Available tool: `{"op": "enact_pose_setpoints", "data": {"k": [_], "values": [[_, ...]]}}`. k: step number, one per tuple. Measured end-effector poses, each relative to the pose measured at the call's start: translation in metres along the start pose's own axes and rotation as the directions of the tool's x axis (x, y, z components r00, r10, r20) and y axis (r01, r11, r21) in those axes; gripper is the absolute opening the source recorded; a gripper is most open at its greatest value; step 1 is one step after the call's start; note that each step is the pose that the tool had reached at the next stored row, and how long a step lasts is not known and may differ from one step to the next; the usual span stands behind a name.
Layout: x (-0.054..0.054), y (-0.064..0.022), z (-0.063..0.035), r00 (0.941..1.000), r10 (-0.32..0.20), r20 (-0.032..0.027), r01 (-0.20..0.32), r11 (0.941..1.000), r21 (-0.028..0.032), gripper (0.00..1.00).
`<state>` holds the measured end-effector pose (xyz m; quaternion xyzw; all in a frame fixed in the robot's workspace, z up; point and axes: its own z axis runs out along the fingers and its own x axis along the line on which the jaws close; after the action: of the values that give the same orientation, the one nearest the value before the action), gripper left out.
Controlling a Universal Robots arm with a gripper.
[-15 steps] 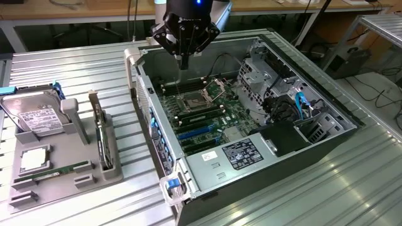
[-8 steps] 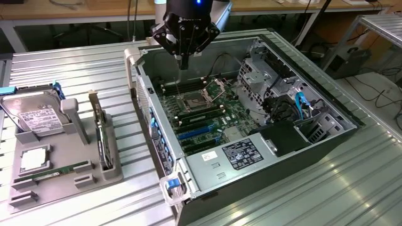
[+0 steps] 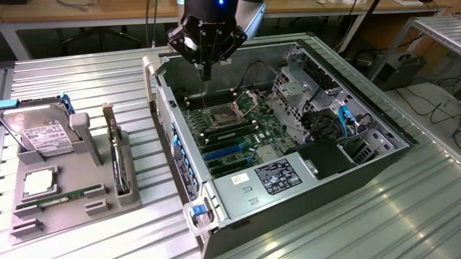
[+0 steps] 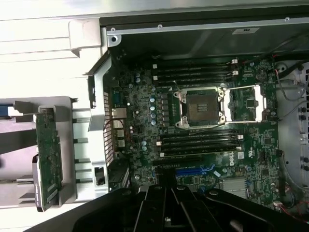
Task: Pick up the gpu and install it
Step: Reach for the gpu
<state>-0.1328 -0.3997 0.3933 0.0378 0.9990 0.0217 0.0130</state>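
We see the gripper [image 3: 206, 79] hanging over the open computer case [image 3: 230, 197], its fingers [image 3: 206, 69] drawn together and holding nothing, while the gpu [image 3: 114, 145] stands on edge in the grey holder [image 3: 65, 216] on the surface [image 3: 374, 226], beside the case at the exterior view's left.

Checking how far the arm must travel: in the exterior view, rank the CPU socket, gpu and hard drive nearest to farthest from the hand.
1. CPU socket, in the case, beneath the hand.
2. gpu, upright in the gray holder beside the case.
3. hard drive, farthest to the exterior view's left.
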Motion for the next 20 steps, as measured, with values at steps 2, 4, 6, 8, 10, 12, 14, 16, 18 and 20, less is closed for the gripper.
{"op": "enact_pose_setpoints", "data": {"k": [2,4,6,8,10,12,14,16,18,20], "values": [[0.009,-0.0016,-0.0003,1.0000,0.000,0.0000,0.000,1.0000,0.0000,0.11],[0.019,-0.0035,-0.0006,1.0000,0.000,0.0001,0.000,1.0000,-0.0001,0.11],[0.032,-0.0061,-0.0010,1.0000,0.000,0.0000,0.000,1.0000,-0.0001,0.11],[0.041,-0.0080,-0.0013,1.0000,0.000,0.0000,0.000,1.0000,-0.0001,0.11],[0.052,-0.0104,-0.0017,1.0000,0.000,0.0001,0.000,1.0000,-0.0001,0.11],[0.064,-0.0134,-0.0022,1.0000,0.000,0.0000,0.000,1.0000,-0.0001,0.11],[0.073,-0.0156,-0.0024,1.0000,0.000,0.0001,0.000,1.0000,-0.0002,0.11],[0.081,-0.0175,-0.0028,1.0000,0.000,0.0000,0.000,1.0000,-0.0001,0.11],[0.091,-0.0196,-0.0030,1.0000,0.000,0.0001,0.000,1.0000,-0.0001,0.11],[0.100,-0.0214,-0.0031,1.0000,0.000,0.0000,0.000,1.0000,-0.0001,0.11]]}}
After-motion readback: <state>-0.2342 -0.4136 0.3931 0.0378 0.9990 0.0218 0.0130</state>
